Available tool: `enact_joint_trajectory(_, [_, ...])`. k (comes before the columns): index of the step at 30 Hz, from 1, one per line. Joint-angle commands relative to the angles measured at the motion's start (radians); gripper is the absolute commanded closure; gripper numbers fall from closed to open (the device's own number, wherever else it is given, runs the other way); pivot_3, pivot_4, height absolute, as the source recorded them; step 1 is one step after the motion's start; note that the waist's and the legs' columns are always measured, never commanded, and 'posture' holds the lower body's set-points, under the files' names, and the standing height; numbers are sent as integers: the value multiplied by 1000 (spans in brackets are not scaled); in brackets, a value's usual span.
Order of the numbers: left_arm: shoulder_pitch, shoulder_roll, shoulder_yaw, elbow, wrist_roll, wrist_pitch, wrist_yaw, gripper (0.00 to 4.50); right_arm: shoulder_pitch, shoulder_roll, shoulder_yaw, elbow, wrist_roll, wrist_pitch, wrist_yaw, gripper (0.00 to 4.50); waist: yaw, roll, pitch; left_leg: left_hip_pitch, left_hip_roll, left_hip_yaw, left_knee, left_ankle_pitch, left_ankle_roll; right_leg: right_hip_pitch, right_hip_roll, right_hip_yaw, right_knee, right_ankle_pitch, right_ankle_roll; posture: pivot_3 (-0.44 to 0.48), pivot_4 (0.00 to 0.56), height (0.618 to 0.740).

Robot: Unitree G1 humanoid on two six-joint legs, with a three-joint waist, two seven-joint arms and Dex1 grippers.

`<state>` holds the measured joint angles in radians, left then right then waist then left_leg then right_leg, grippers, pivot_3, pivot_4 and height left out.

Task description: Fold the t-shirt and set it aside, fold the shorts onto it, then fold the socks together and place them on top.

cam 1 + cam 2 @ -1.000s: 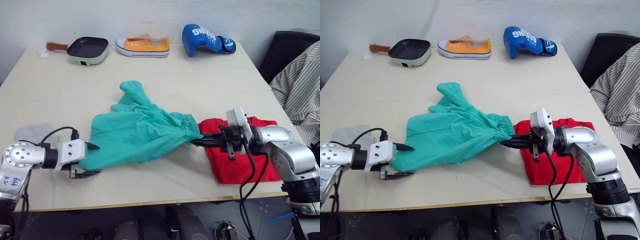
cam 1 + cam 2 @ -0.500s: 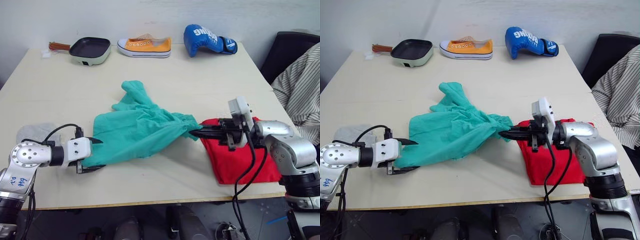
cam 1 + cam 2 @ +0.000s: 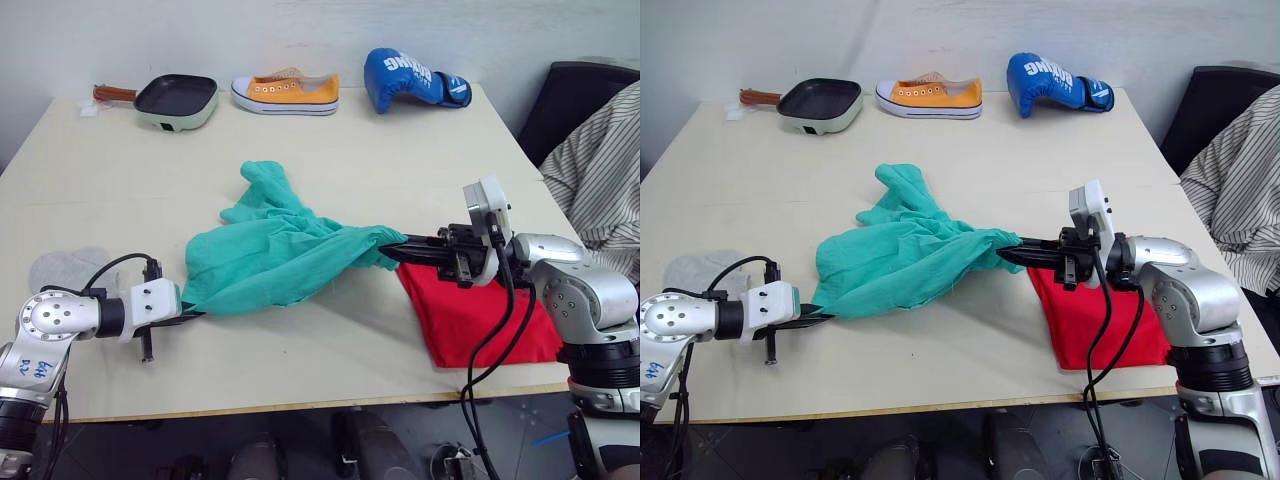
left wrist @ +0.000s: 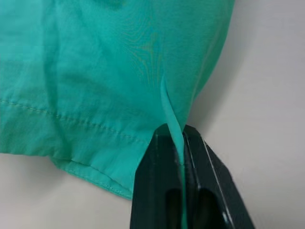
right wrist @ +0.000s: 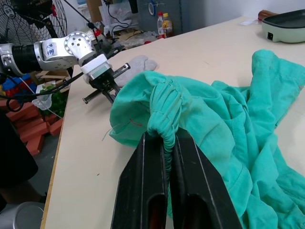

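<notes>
Left end effector (image 3: 186, 313) and right end effector (image 3: 392, 247) both clamped on shorts (image 3: 275, 258); best kept taut and level, then lowered evenly onto bare table left of t-shirt (image 3: 472, 315) for folding.

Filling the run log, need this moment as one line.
left end effector: shut on shorts hem | right end effector: shut on waistband | shorts: held between both | t-shirt: folded on table | socks: unfolded

Head stereo overhead — wrist cameras close-up
</notes>
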<state>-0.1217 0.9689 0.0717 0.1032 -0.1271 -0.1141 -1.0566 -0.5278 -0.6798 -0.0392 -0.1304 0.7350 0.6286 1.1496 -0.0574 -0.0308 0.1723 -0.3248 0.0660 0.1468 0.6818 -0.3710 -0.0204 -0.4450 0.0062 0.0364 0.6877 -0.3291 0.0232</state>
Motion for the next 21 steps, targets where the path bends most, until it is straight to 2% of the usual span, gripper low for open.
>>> enact_joint_trajectory(1, [2,18,13,19,10,-1,-7,4454,5,-5,-23,-37,3,-22,11,4500,0,0,0,0,0,0,0,0,0,0,0,0,0,0,0,0,150,740])
enact_joint_trajectory(5, [-5,53,11,43,-21,30,-85,4454,52,-32,-1,-65,-64,-96,43,4500,0,0,0,0,0,0,-1,0,0,0,0,0,0,0,0,0,150,740])
enact_joint_trajectory(10, [134,220,34,-84,-166,215,-337,4454,247,-116,122,-113,-335,-461,159,4500,-12,0,0,0,0,0,-7,0,0,0,1,0,-5,0,0,0,150,740])
enact_joint_trajectory(12, [176,274,41,-121,-198,277,-396,4454,306,-117,142,-133,-360,-499,159,4500,-15,0,0,0,0,0,-9,0,0,-1,1,-1,-7,-1,0,0,150,740])
enact_joint_trajectory(14, [176,291,42,-130,-209,311,-415,4454,334,-107,153,-135,-373,-515,149,4500,-16,0,0,-1,0,0,-9,0,0,-1,1,-1,-8,-1,0,0,150,740])
enact_joint_trajectory(17, [88,261,24,-98,-203,323,-400,4454,345,-95,165,-119,-383,-527,142,4500,-15,0,0,-1,0,0,-5,0,0,0,1,-1,-7,0,0,0,150,740])
enact_joint_trajectory(19, [-77,182,-7,-14,-159,248,-347,4454,302,-66,147,-87,-342,-466,116,4500,-4,0,0,-1,0,0,-3,0,0,1,1,-1,-6,0,1,0,150,740])
enact_joint_trajectory(21, [-349,35,-28,160,-77,98,-185,4454,208,-30,124,0,-347,-446,73,4500,12,0,1,-1,-1,0,0,0,0,2,2,-1,-5,1,2,0,150,740])
